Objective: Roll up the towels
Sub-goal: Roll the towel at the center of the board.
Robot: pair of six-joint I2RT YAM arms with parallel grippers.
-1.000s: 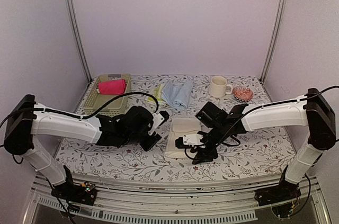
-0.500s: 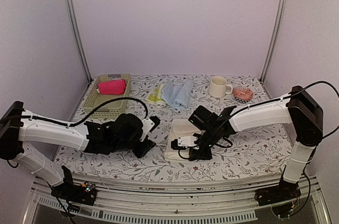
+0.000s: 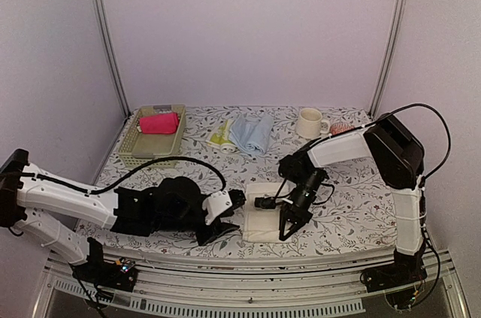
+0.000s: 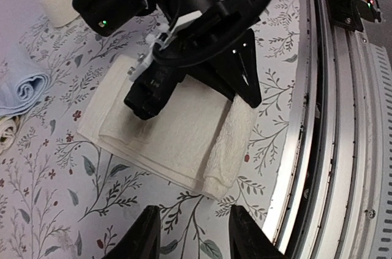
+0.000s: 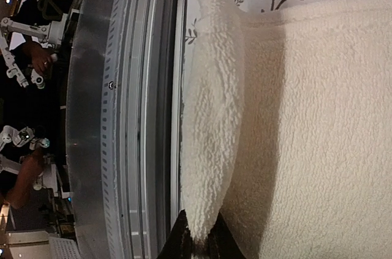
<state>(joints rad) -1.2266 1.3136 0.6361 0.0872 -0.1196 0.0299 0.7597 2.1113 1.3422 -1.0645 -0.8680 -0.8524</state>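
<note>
Towel (image 4: 184, 142) of cream-white soft terry cloth, folded flat, is laid just beside silver metal rail (image 4: 318, 118). Curled rail-side hem is pinched by closed right gripper (image 5: 196, 243). Left gripper (image 4: 195, 234) is held open, empty, near rail. Cloth judged light, limp: hem ends to be held.

No lettering, label, brand or number can be read in any view — nothing legible at all

The right hand (image 3: 285, 229) is pinching shut on the near edge of the cream towel (image 3: 261, 220), while the left hand (image 3: 225, 219) is sliding in closer.
</note>
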